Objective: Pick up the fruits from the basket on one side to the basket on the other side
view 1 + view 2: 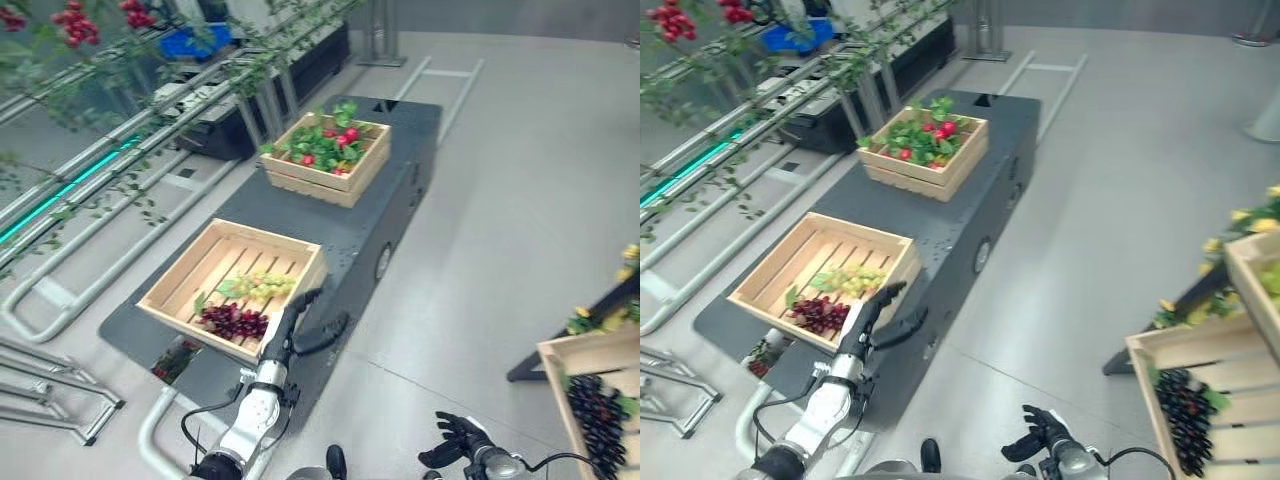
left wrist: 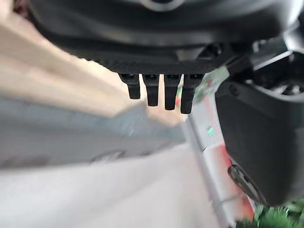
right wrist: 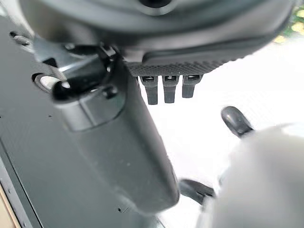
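Reaching over the near basket (image 1: 176, 283) on the bench (image 1: 385, 165), the left hand (image 1: 291, 318) has straight fingers holding nothing. Next it must dip down and close on the dark grapes (image 1: 233, 321) lying in that basket, then go to the basket at the right (image 1: 1210, 375). The right hand (image 1: 1040, 436) hangs low with loose fingers.

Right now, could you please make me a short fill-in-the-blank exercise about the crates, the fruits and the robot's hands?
1. The near wooden crate holds green grapes and a bunch of dark ____ grapes.
2. The far crate holds red fruits among green ____.
3. The left hand is at the near crate's ____ corner.
4. The right hand holds ____.

Missing words: red; leaves; right front; nothing
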Tool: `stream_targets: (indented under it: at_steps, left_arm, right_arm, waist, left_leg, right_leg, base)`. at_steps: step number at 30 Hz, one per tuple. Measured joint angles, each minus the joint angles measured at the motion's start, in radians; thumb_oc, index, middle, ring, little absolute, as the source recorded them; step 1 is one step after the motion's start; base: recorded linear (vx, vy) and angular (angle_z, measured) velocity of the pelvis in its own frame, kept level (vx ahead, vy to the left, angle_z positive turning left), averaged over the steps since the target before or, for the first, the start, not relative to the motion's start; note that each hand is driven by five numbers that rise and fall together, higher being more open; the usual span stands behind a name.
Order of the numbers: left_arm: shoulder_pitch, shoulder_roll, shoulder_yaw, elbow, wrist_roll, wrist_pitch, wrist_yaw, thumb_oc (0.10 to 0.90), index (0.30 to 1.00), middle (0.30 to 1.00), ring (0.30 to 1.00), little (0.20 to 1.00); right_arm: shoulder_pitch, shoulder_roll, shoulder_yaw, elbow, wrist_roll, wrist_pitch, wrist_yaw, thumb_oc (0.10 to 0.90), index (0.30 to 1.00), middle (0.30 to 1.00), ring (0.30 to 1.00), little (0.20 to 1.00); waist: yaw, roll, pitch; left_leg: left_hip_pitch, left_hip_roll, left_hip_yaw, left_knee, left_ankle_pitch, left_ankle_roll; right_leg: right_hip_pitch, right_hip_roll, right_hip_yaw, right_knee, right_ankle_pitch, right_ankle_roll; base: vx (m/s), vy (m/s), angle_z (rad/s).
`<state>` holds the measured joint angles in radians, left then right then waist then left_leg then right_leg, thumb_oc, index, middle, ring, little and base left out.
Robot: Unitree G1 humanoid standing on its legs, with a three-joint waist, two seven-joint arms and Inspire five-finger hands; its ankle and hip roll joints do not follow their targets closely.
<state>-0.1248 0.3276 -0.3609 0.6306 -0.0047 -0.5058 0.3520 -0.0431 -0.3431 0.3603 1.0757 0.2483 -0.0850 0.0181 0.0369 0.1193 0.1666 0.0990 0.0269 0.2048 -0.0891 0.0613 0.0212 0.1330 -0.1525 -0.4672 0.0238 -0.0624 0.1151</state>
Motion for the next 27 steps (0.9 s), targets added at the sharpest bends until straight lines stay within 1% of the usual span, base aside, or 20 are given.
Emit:
stream_targets:
  at_steps: [1,4,6,8,10,11,12,13,14,15,17,18,19,20,22,23,24,25,26,27]
  left_arm:
    - [-0.002,0.035,0.028,-0.019,-0.001,0.004,0.014,0.8,0.9,0.9,0.9,0.9]
    - [-0.002,0.12,0.127,-0.062,-0.012,0.046,0.039,0.8,0.9,0.9,0.9,0.9]
    - [-0.006,0.2,0.216,-0.103,-0.026,0.132,0.068,0.8,0.9,0.9,0.9,0.9]
    - [-0.029,0.244,0.233,-0.103,-0.026,0.188,0.088,0.8,0.9,0.9,0.9,0.9]
    - [-0.044,0.272,0.234,-0.111,-0.023,0.223,0.098,0.8,0.9,0.9,0.9,0.9]
    - [-0.058,0.277,0.227,-0.112,-0.009,0.247,0.101,0.8,0.9,0.9,0.9,0.9]
    - [-0.065,0.279,0.222,-0.112,-0.007,0.254,0.101,0.8,0.9,0.9,0.9,0.9]
    - [-0.083,0.283,0.211,-0.111,-0.006,0.263,0.102,0.8,0.9,0.9,0.9,0.9]
    - [-0.109,0.301,0.19,-0.102,-0.001,0.274,0.104,0.8,0.9,0.9,0.9,0.9]
    - [-0.137,0.325,0.166,-0.086,0.0,0.283,0.104,0.8,0.9,0.9,0.9,0.9]
    - [-0.188,0.363,0.133,-0.044,0.001,0.29,0.105,0.8,0.9,0.9,0.9,0.9]
    - [-0.202,0.375,0.124,-0.03,0.002,0.299,0.104,0.8,0.9,0.9,0.9,0.9]
    - [-0.226,0.394,0.107,0.003,0.002,0.309,0.104,0.8,0.9,0.9,0.9,0.9]
    - [-0.288,0.418,0.058,0.07,0.001,0.321,0.096,0.8,0.9,0.9,0.9,0.9]
    - [-0.349,0.435,0.038,0.125,0.007,0.336,0.088,0.8,0.9,0.9,0.9,0.9]
    - [-0.387,0.439,0.001,0.145,0.016,0.34,0.088,0.8,0.9,0.9,0.9,0.9]
    - [-0.405,0.446,-0.027,0.133,0.043,0.34,0.086,0.8,0.9,0.9,0.9,0.9]
    - [-0.405,0.448,-0.029,0.119,0.061,0.337,0.087,0.8,0.9,0.9,0.9,0.9]
    - [-0.425,0.46,-0.057,0.09,0.099,0.338,0.098,0.8,0.9,0.9,0.9,0.9]
    - [-0.437,0.466,-0.07,0.076,0.119,0.338,0.103,0.8,0.9,0.9,0.9,0.9]
  right_arm:
    - [-0.007,0.006,-0.001,-0.002,0.0,-0.011,0.001,0.8,0.9,0.9,0.9,0.9]
    - [-0.015,0.028,-0.006,-0.014,-0.004,-0.033,0.004,0.8,0.9,0.9,0.9,0.9]
    - [-0.008,0.06,-0.004,-0.023,-0.005,-0.035,0.011,0.8,0.9,0.9,0.9,0.9]
    - [-0.004,0.069,0.001,-0.016,-0.005,-0.035,0.017,0.8,0.9,0.9,0.9,0.9]
    - [-0.004,0.078,0.002,-0.01,-0.004,-0.036,0.019,0.8,0.9,0.9,0.9,0.9]
    - [-0.008,0.076,0.002,-0.009,0.004,-0.035,0.019,0.8,0.9,0.9,0.9,0.9]
    - [-0.007,0.076,0.003,-0.01,0.006,-0.035,0.019,0.8,0.9,0.9,0.9,0.9]
    - [-0.004,0.076,0.008,-0.016,0.015,-0.035,0.019,0.8,0.9,0.9,0.9,0.9]
    - [0.011,0.077,0.012,-0.041,0.039,-0.034,0.019,0.8,0.9,0.9,0.9,0.9]
    - [0.028,0.082,0.015,-0.065,0.043,-0.035,0.019,0.8,0.9,0.9,0.9,0.9]
    - [0.032,0.086,0.016,-0.102,0.049,-0.039,0.019,0.8,0.9,0.9,0.9,0.9]
    - [0.03,0.089,0.017,-0.108,0.056,-0.041,0.019,0.8,0.9,0.9,0.9,0.9]
    - [0.033,0.091,0.016,-0.121,0.083,-0.042,0.019,0.8,0.9,0.9,0.9,0.9]
    - [0.04,0.091,0.017,-0.138,0.109,-0.051,0.02,0.8,0.9,0.9,0.9,0.9]
    - [0.03,0.091,0.016,-0.141,0.134,-0.058,0.03,0.8,0.9,0.9,0.9,0.9]
    - [0.029,0.085,0.015,-0.148,0.165,-0.064,0.04,0.8,0.9,0.9,0.9,0.9]
    - [0.032,0.083,0.012,-0.153,0.17,-0.073,0.044,0.8,0.9,0.9,0.9,0.9]
    - [0.031,0.079,0.012,-0.164,0.17,-0.073,0.044,0.8,0.9,0.9,0.9,0.9]
    - [0.033,0.055,0.02,-0.23,0.192,-0.073,0.043,0.8,0.9,0.9,0.9,0.9]
    - [0.023,0.041,0.022,-0.258,0.193,-0.078,0.043,0.8,0.9,0.9,0.9,0.9]
  waist:
    - [0.002,-0.013,0.006]
    - [0.012,-0.043,0.014]
    - [0.022,-0.072,0.014]
    - [0.04,-0.075,0.014]
    - [0.044,-0.077,0.014]
    - [0.041,-0.063,0.021]
    - [0.039,-0.059,0.021]
    - [0.037,-0.063,0.024]
    - [0.034,-0.077,0.032]
    - [0.019,-0.085,0.041]
    - [-0.004,-0.105,0.058]
    - [-0.009,-0.109,0.061]
    - [-0.02,-0.113,0.062]
    - [-0.031,-0.111,0.064]
    - [-0.052,-0.111,0.074]
    - [-0.071,-0.112,0.082]
    - [-0.091,-0.122,0.1]
    - [-0.091,-0.132,0.115]
    - [-0.097,-0.139,0.152]
    - [-0.102,-0.131,0.174]
  left_leg:
    - [0.001,-0.014,-0.006,0.0,-0.002,0.009]
    - [-0.002,-0.03,-0.01,0.0,-0.003,0.02]
    - [0.01,-0.042,-0.015,0.0,-0.009,0.026]
    - [0.022,-0.046,-0.018,0.0,-0.015,0.029]
    - [0.029,-0.052,-0.025,-0.002,-0.023,0.032]
    - [0.032,-0.042,-0.033,-0.007,-0.029,0.038]
    - [0.032,-0.037,-0.035,-0.007,-0.028,0.043]
    - [0.041,-0.042,-0.037,-0.007,-0.028,0.055]
    - [0.051,-0.057,-0.051,-0.007,-0.027,0.074]
    - [0.055,-0.066,-0.07,-0.006,-0.028,0.079]
    - [0.056,-0.068,-0.097,-0.001,-0.024,0.084]
    - [0.054,-0.068,-0.1,0.0,-0.018,0.089]
    - [0.044,-0.068,-0.114,0.0,-0.023,0.081]
    - [0.018,-0.065,-0.134,0.005,-0.02,0.079]
    - [-0.012,-0.071,-0.175,0.005,-0.008,0.068]
    - [-0.038,-0.072,-0.208,0.031,-0.012,0.068]
    - [-0.046,-0.094,-0.239,0.05,-0.019,0.062]
    - [-0.047,-0.107,-0.248,0.068,-0.028,0.056]
    - [-0.099,-0.119,-0.225,0.148,-0.07,0.048]
    - [-0.121,-0.108,-0.198,0.19,-0.088,0.041]
  right_leg:
    - [0.0,-0.011,0.037,-0.002,-0.004,0.003]
    - [0.002,-0.023,0.048,-0.011,0.002,0.013]
    - [0.032,-0.027,0.045,-0.037,0.009,0.023]
    - [0.041,-0.033,0.042,-0.026,0.012,0.029]
    - [0.035,-0.043,0.039,0.018,0.009,0.036]
    - [-0.021,-0.063,0.042,0.15,-0.016,0.026]
    - [-0.05,-0.077,0.045,0.227,-0.02,0.02]
    - [-0.107,-0.109,0.056,0.353,-0.024,0.014]
    - [-0.175,-0.148,0.095,0.507,-0.023,0.014]
    - [-0.218,-0.153,0.144,0.561,-0.04,0.013]
    - [-0.247,-0.114,0.194,0.506,-0.044,0.007]
    - [-0.252,-0.099,0.199,0.468,-0.044,0.007]
    - [-0.267,-0.065,0.219,0.366,-0.041,0.004]
    - [-0.266,-0.01,0.302,0.196,-0.037,0.006]
    - [-0.294,0.018,0.338,0.069,-0.015,0.018]
    - [-0.291,0.035,0.395,0.027,0.009,0.013]
    - [-0.269,0.026,0.401,0.007,0.035,0.001]
    - [-0.261,0.017,0.406,0.007,0.083,-0.003]
    - [-0.276,-0.005,0.395,0.047,0.145,-0.003]
    - [-0.286,-0.003,0.385,0.068,0.153,-0.008]
  base:
    - [0.13,0.238,0.24]
    - [0.19,0.225,0.11]
    - [0.2,0.225,0.15]
    - [0.16,0.195,0.08]
    - [0.12,0.204,0.12]
    - [0.06,0.108,0.14]
    - [0.09,0.098,0.15]
    - [0.1,0.031,0.12]
    - [0.13,-0.024,0.27]
    - [0.1,-0.067,0.34]
    - [0.07,-0.11,0.41]
    - [0.1,-0.22,0.32]
    - [0.12,-0.216,0.37]
    - [0.11,-0.231,0.44]
    - [0.14,-0.184,0.62]
    - [0.08,-0.205,1.07]
    - [-0.01,-0.161,1.03]
    - [-0.1,-0.144,0.98]
    - [-0.12,-0.089,0.69]
    - [-0.17,-0.093,0.62]
